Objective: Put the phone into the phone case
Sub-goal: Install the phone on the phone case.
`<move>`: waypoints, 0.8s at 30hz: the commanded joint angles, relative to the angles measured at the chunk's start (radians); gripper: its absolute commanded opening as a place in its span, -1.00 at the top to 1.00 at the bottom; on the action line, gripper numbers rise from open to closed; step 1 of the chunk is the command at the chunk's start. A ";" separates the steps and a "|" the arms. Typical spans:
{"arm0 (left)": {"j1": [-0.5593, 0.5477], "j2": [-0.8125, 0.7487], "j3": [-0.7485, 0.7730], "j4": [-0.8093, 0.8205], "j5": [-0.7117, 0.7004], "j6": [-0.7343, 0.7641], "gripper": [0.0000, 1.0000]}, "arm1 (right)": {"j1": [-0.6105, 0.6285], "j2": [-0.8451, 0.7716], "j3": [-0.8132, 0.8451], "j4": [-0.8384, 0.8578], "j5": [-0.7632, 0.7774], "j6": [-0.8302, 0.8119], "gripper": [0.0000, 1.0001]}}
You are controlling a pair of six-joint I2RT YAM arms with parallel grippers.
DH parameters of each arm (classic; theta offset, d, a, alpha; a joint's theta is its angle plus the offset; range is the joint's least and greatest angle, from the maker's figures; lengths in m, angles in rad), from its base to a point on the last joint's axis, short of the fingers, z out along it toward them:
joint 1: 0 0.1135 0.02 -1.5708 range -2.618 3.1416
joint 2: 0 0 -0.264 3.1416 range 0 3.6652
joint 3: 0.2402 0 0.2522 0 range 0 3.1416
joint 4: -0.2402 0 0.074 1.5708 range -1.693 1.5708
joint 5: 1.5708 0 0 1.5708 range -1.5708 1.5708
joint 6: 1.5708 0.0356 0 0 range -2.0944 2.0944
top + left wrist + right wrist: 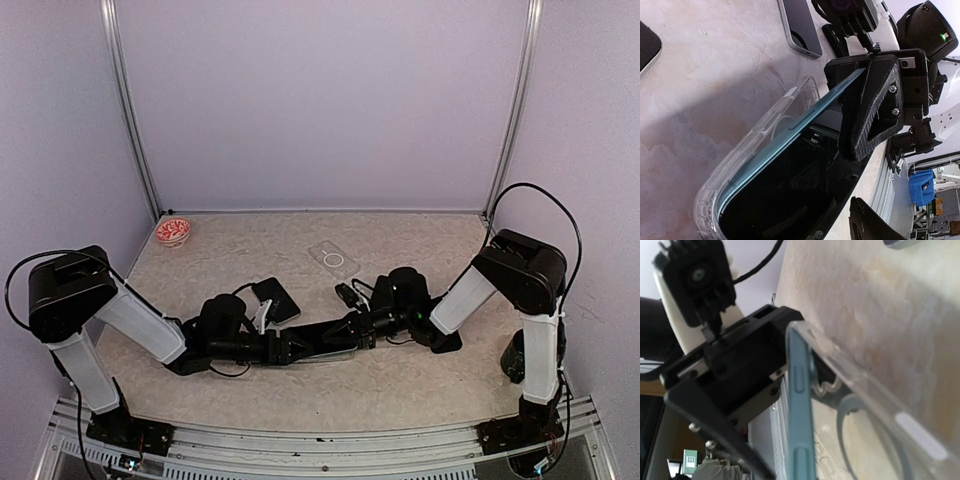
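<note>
When you look down from the top camera, both arms meet low over the middle of the surface (430, 250): your left pincer (298, 348) reaches in from 9 o'clock and your right pincer (352, 335) from 3 o'clock, with the phone (325, 343) bridging them as a dark strip. At 12 o'clock from that meeting point a second clear case (334, 260) lies flat. A dark slab (275, 300) lies at 10 o'clock, just beside the left wrist, and a small red bowl (173, 232) sits in the far 10 o'clock corner. Through your left wrist camera, the clear phone case (750, 145) lies under the teal-edged phone (790, 190). The phone's near end is seated in the case, while its far end stands up out of it toward 1 o'clock, where the right pincer is pressed together on it. Only one left finger (875, 225) shows, at 5 o'clock, so you cannot tell whether the left pincer is clamped on the case or merely spread around it. Through your right wrist camera, the phone's teal side (800, 405) with its buttons runs from 12 to 6 o'clock. The case's clear wall (875, 405) angles away toward 4 o'clock, and the left pincer's black body fills 9 o'clock at that far end.
</note>
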 commanded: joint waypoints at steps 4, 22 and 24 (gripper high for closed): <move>-0.009 -0.041 0.022 0.220 0.072 0.025 -0.14 | 0.042 -0.032 0.033 -0.102 -0.007 -0.049 0.87; -0.007 -0.047 0.008 0.270 0.096 0.016 0.28 | 0.048 -0.065 0.060 -0.235 0.017 -0.127 0.44; -0.008 -0.047 0.007 0.273 0.099 0.014 0.32 | 0.047 -0.072 0.065 -0.254 0.022 -0.139 0.37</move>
